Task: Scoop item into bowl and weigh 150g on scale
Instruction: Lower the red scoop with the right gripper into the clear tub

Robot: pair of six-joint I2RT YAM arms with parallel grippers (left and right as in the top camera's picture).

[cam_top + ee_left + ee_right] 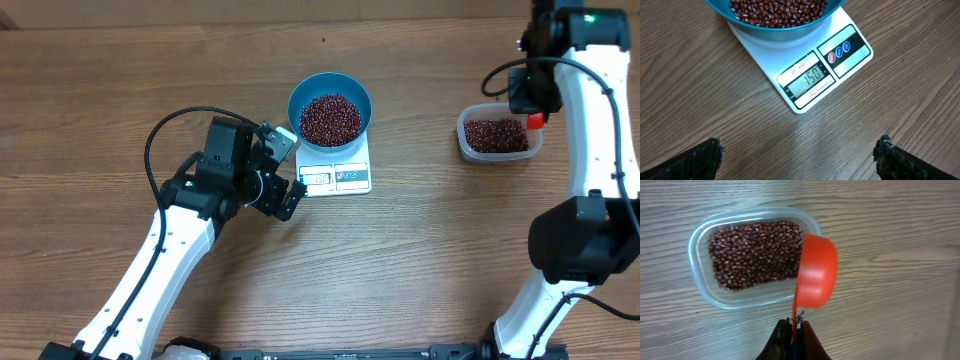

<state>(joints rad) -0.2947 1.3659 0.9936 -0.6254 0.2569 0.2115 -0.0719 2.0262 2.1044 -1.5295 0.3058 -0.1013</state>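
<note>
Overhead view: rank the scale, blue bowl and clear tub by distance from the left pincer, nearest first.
From the left pincer:
1. scale: right beside it, display end nearest.
2. blue bowl: on the scale's far end, slightly beyond.
3. clear tub: far off at the image's right.

Clear plastic tub [700,275], orange-red scoop [815,272] at its edge, wooden table [420,270].

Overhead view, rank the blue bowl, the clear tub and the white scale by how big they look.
1. Blue bowl, largest.
2. Clear tub, equally wide but narrower.
3. White scale, by its visible part; the bowl hides the rest, so unsure.
</note>
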